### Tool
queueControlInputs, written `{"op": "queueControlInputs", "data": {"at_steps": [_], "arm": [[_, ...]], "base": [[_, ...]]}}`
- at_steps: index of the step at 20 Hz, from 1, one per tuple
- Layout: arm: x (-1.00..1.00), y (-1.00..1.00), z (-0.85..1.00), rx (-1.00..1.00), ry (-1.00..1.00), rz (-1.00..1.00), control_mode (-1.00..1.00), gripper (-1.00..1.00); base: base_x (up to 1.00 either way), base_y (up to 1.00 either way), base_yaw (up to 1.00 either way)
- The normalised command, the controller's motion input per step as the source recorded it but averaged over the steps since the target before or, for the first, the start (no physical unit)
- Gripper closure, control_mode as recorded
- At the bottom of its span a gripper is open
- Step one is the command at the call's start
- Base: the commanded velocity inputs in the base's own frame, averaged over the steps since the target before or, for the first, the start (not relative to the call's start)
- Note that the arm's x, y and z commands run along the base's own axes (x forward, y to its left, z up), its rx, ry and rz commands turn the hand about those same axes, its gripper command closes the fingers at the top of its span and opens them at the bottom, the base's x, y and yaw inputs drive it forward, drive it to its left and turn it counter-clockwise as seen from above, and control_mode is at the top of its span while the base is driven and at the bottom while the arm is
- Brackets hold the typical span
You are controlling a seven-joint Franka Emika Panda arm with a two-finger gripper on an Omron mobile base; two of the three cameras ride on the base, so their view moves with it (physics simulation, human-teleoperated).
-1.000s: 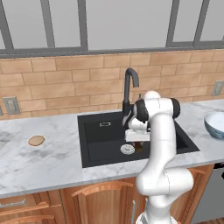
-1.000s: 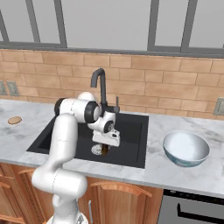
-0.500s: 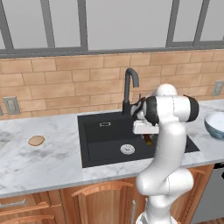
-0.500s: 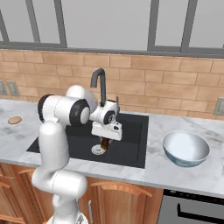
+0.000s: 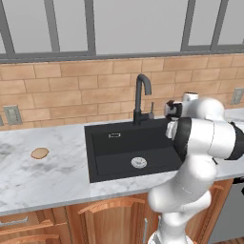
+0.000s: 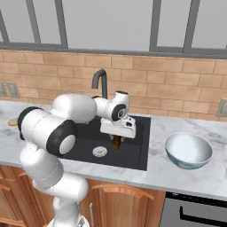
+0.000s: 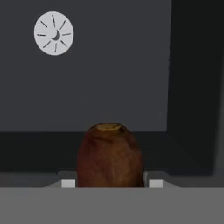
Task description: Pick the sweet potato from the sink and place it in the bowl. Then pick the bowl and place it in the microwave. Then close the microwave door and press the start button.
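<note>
While the jaws of the white two-finger gripper pinch the small brown oblong sweet potato end-down, the round white-and-blue bowl waits at frame right.

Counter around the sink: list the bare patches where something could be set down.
Free: the marble between the tan disc and the sink, and the strip between the sink and the bowl. Crowded: over the sink's right half, where the pincer holds the sweet potato beside the faucet.
</note>
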Motion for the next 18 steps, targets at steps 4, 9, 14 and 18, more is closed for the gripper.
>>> {"op": "queueControlInputs", "data": {"at_steps": [4,9,14,18], "arm": [[-0.38,-0.96,1.0,-0.14,-0.11,0.02,-1.0,1.0],[-0.46,-1.0,1.0,-0.12,-0.03,0.01,-1.0,1.0],[-0.36,-0.99,0.92,-0.07,0.0,0.0,-1.0,1.0],[0.03,-1.0,0.02,-0.11,0.05,0.0,-1.0,1.0]], "base": [[0.0,0.0,0.0],[0.0,0.0,0.0],[0.0,0.0,0.0],[0.0,0.0,0.0]]}}
